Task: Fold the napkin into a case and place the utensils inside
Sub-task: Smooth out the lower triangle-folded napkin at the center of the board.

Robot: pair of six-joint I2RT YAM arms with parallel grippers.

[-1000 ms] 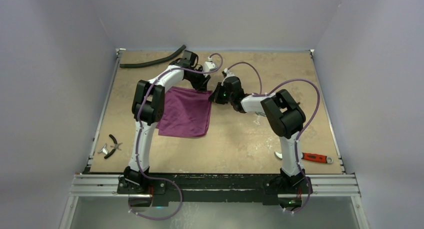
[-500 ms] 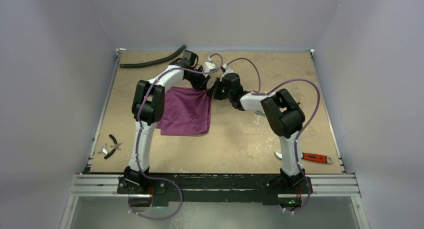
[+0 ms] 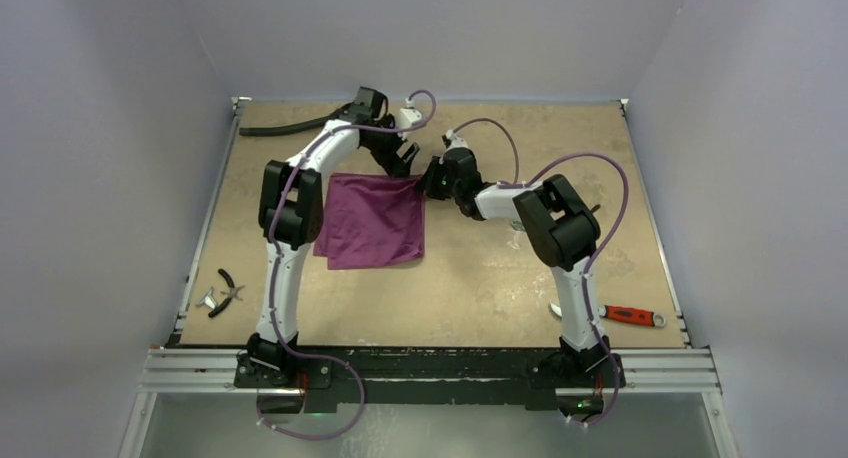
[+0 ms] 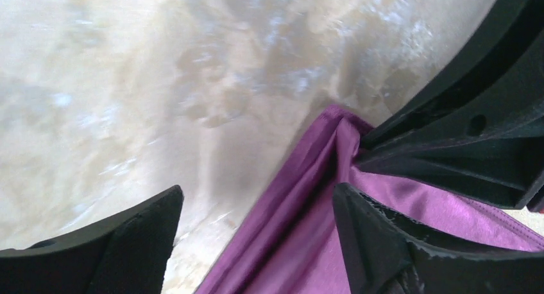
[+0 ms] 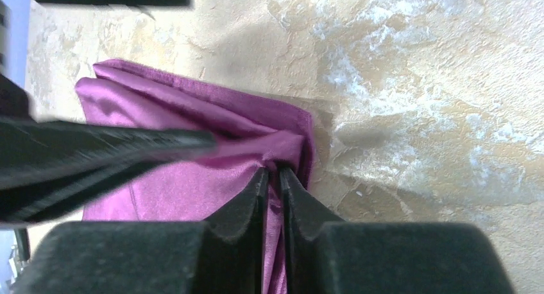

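The plum-purple napkin lies flat on the table as a rough square between the two arms. My right gripper is at its far right corner, jaws nearly together with a bunched fold of cloth pinched between them. My left gripper hovers open just beyond the napkin's far edge; its fingertips straddle the cloth edge without holding it. I cannot pick out the utensils with certainty in any view.
A black hose lies at the far left. A red-handled tool and a small silvery piece sit beside the right arm's base. Small dark-handled and silvery items lie near the table's left edge.
My left gripper has opened, let go of the napkin's far edge and drawn back. My right gripper has shifted slightly far-left with the corner, and the napkin's near edge has crept away from me.
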